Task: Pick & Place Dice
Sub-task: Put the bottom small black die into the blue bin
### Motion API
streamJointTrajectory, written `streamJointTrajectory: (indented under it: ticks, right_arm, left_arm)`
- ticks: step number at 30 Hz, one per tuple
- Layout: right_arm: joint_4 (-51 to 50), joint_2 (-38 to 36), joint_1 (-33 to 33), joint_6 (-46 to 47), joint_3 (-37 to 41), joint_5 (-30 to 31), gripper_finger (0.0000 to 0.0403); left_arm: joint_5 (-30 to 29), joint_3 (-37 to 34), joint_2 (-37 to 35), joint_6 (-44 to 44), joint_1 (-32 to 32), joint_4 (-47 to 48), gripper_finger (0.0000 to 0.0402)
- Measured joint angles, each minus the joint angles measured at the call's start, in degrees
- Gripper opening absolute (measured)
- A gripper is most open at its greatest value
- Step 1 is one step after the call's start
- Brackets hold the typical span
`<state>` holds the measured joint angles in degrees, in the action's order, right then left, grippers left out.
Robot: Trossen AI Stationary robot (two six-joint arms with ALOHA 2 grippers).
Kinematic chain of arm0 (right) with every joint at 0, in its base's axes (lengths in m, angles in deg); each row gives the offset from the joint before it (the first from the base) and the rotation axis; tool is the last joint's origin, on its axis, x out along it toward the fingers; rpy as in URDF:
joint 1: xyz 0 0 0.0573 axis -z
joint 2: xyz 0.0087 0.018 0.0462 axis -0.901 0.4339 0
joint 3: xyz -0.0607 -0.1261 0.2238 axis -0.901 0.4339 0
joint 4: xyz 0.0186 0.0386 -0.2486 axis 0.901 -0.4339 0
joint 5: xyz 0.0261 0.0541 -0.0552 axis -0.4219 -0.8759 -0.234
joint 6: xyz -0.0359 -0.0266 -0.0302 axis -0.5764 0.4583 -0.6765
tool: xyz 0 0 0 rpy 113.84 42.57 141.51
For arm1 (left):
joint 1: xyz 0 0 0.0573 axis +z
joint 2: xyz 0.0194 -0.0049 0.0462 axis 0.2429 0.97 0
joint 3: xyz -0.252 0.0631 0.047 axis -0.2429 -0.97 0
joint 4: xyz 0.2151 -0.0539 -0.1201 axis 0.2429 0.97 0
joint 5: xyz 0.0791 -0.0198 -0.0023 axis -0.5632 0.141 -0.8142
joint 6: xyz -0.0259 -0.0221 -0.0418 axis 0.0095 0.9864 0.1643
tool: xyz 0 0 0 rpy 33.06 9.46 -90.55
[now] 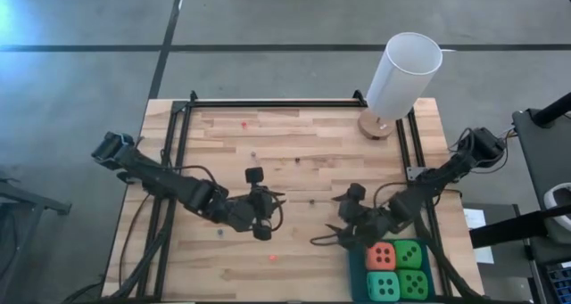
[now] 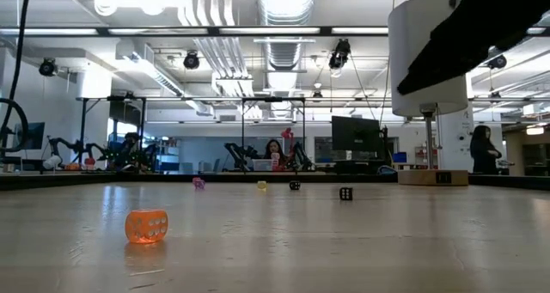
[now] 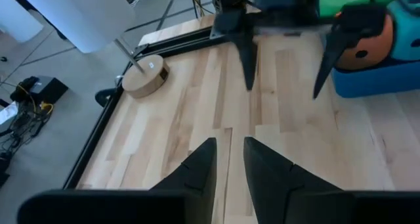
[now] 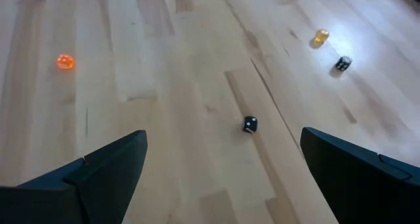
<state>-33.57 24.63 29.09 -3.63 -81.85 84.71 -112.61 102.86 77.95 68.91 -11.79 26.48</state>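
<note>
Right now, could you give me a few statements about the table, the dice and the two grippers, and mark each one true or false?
1. Four big dice sit together in a blue tray near the right gripper. True.
2. The white cylinder lies flat in the middle of the table. False: it stands on a round wooden base at the table's far right corner.
3. The right gripper is open and holds nothing. True.
4. The left gripper is clamped on a green die. False: it holds nothing and hovers over bare wood near the table's centre.
5. Small dice lie scattered on the wood, among them an orange one. True.
</note>
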Motion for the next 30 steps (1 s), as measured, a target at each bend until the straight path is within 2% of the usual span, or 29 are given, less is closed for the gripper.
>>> streamJointTrajectory:
  ticks: [7,14,22,30]
  right_arm:
    - [10.9,0.0,4.5,-3.3,6.3,-3.2,0.0400]
    - [12.2,0.0,7.0,-3.5,9.3,-3.3,0.0397]
    - [18.3,0.1,7.5,-6.2,11.1,-3.3,0.0351]
    - [27.7,8.4,9.9,-9.7,12.4,-2.8,0.0327]
  left_arm:
    - [0.0,0.0,0.0,0.0,-0.1,0.0,0.0079]
    - [-0.7,0.0,0.0,0.0,-0.1,-0.2,0.0079]
    - [-0.6,0.0,0.0,0.0,-0.1,-0.2,0.0079]
    - [-0.6,0.0,0.0,0.0,-0.1,-0.4,0.0079]
